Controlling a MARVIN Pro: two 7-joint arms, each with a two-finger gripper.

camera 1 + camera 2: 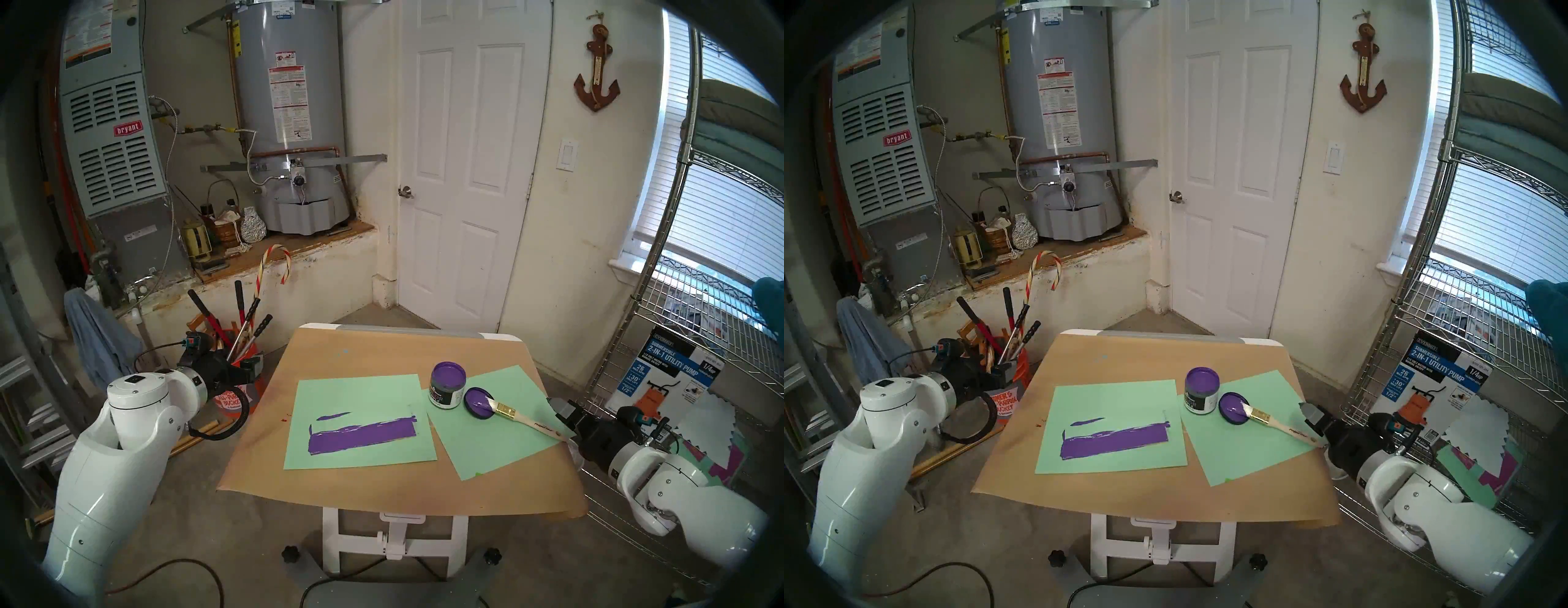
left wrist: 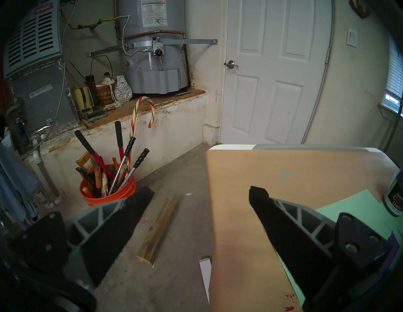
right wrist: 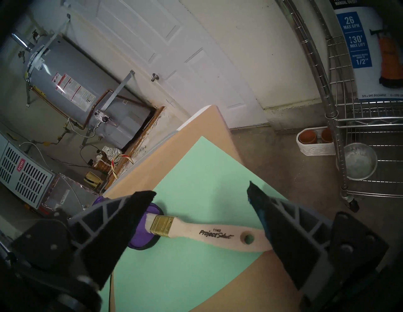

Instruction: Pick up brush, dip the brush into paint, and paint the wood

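The brush (image 1: 524,418) lies on the right mint-green sheet (image 1: 488,441), right of centre in the head view, its bristles resting on the purple-coated lid (image 1: 480,403) and its handle end reaching the sheet's lower right edge. The paint jar (image 1: 447,385) stands open just left of the lid. The wood (image 1: 362,435), painted purple, lies on the left sheet (image 1: 360,424). The right hand (image 3: 201,194) is spread wide near the handle's end, gripping nothing. The left hand (image 2: 200,191) hangs wide and empty at the bench's (image 1: 382,352) left edge.
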